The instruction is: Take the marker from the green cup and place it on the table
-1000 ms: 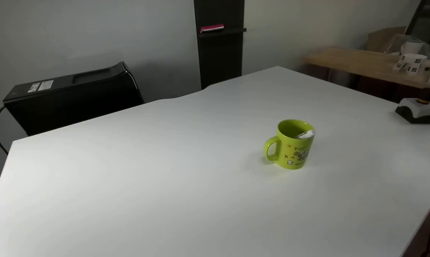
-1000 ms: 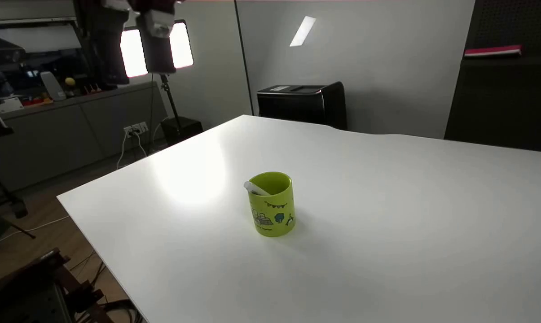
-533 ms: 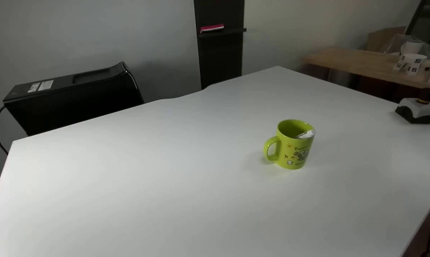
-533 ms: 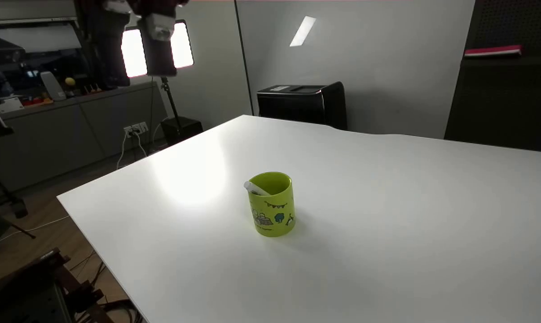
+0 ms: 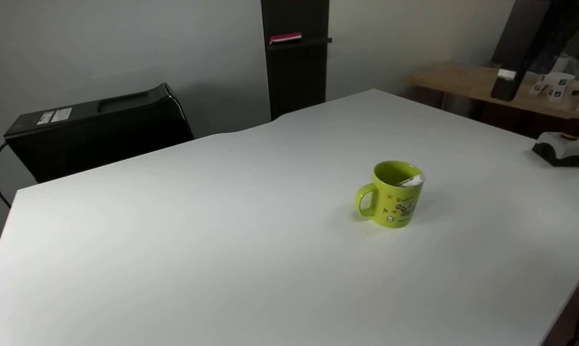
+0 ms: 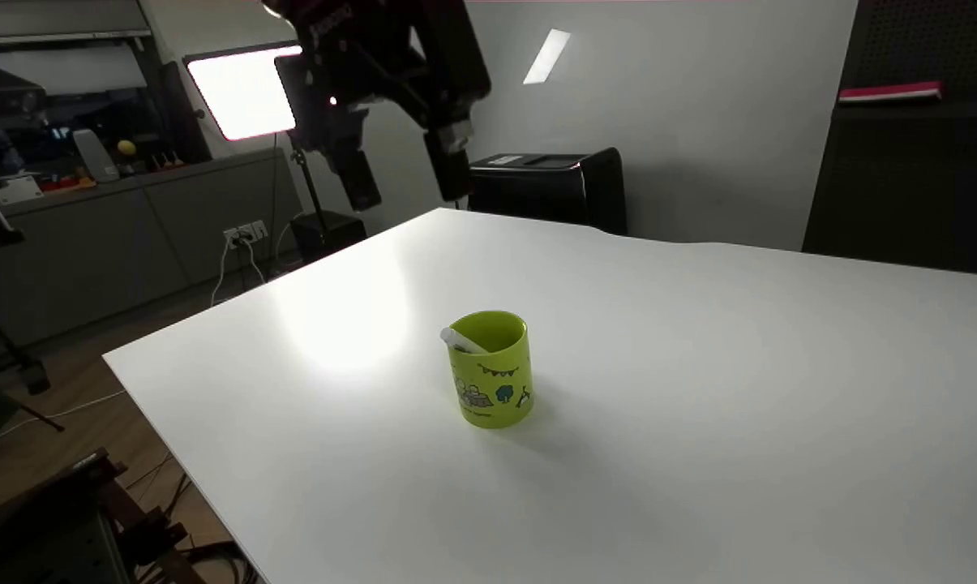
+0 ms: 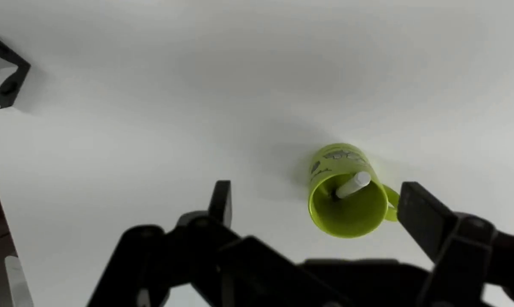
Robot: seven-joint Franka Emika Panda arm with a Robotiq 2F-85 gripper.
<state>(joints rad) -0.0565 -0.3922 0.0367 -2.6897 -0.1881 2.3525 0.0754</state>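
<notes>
The green cup [image 5: 390, 206] stands upright on the white table [image 5: 198, 250]. It also shows in an exterior view [image 6: 496, 389] and in the wrist view [image 7: 338, 164]. The whitish marker [image 5: 414, 180] leans inside it, its upper end just over the rim. The marker shows too in an exterior view [image 6: 464, 341] and in the wrist view [image 7: 354, 184]; its lower end is dark and mostly hidden. My gripper [image 6: 411, 195] is open and empty, above the cup and apart from it. In the wrist view, the gripper [image 7: 319, 202] has its fingers wide apart, the cup seen between them.
A grey-and-black device [image 5: 564, 149] sits at the table's edge, also seen in the wrist view [image 7: 5, 76]. A wooden table [image 5: 472, 84] with white cups stands beyond. A black box-like machine [image 6: 545, 191] stands behind the table.
The gripper has come down and moved right in an exterior view, towards the cup, and now tilts. It has entered the top right of an exterior view. The cup and marker have not moved.
</notes>
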